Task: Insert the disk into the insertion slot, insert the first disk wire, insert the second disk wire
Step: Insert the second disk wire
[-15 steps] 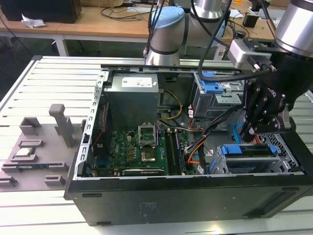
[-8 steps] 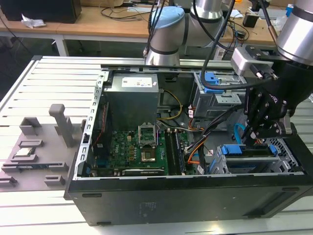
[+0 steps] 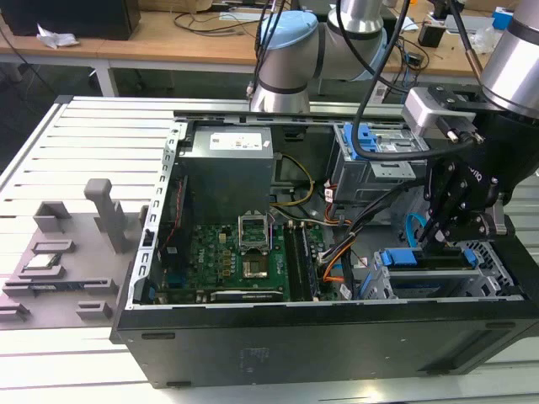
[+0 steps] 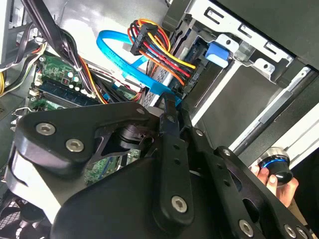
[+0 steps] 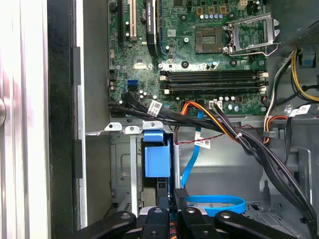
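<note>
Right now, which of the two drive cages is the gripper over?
The low grey cage, under the gripper, not the taller blue-latched cage farther back.

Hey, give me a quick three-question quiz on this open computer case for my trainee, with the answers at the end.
1. True or false: the disk already sits in the insertion slot.
2. The hand is closed on: A) the blue data cable; B) a memory module; C) a screwdriver.
3. In the exterior view, what colour are the latches on the taller drive cage?

Key: 1 true; 2 A; 3 blue.
</note>
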Robot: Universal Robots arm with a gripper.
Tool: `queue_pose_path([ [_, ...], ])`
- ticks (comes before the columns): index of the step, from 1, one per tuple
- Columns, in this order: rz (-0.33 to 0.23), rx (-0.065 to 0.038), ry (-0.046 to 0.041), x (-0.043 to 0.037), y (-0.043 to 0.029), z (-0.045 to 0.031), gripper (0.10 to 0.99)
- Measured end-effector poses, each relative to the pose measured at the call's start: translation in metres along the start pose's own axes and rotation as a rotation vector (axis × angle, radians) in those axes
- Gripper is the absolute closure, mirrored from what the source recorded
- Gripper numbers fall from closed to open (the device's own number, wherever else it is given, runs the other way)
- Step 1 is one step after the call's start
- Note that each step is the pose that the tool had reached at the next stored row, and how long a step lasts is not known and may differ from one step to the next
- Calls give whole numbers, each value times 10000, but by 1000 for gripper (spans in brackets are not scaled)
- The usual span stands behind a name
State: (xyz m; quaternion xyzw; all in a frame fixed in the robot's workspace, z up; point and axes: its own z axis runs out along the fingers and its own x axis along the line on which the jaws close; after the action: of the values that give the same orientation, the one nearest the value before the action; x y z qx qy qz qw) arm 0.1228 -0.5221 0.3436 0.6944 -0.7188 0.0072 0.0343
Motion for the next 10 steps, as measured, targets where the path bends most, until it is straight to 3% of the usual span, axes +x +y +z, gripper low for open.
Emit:
queue_pose_path([
  [10, -1, 0, 3, 28, -4, 53, 925],
])
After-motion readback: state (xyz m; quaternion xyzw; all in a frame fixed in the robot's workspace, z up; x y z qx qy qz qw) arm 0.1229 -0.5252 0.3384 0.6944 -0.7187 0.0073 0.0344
